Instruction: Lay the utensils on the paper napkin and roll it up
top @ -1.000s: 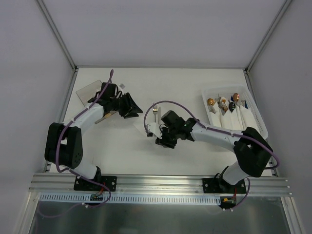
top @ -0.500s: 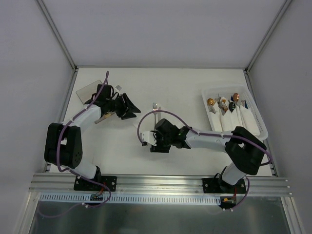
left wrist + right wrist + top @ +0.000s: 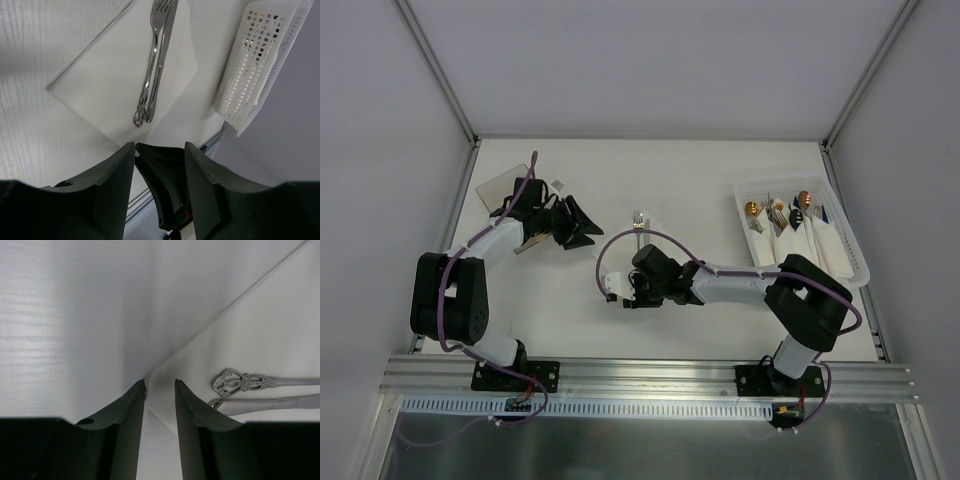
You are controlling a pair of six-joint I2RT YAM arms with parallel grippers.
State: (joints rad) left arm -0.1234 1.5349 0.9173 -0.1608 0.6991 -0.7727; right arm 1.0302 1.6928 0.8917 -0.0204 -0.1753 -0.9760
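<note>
right end effector narrowly parted astride paper napkin corner, grip unconfirmed | left end effector spread, holding nothing | utensils on napkin, fork tines cropped

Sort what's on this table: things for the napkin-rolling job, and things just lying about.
For the job:
paper napkin
fork
knife

Lying about:
white tray
gold-coloured items in that tray
clear plastic box

Glossy metal utensils, matt paper napkin
</note>
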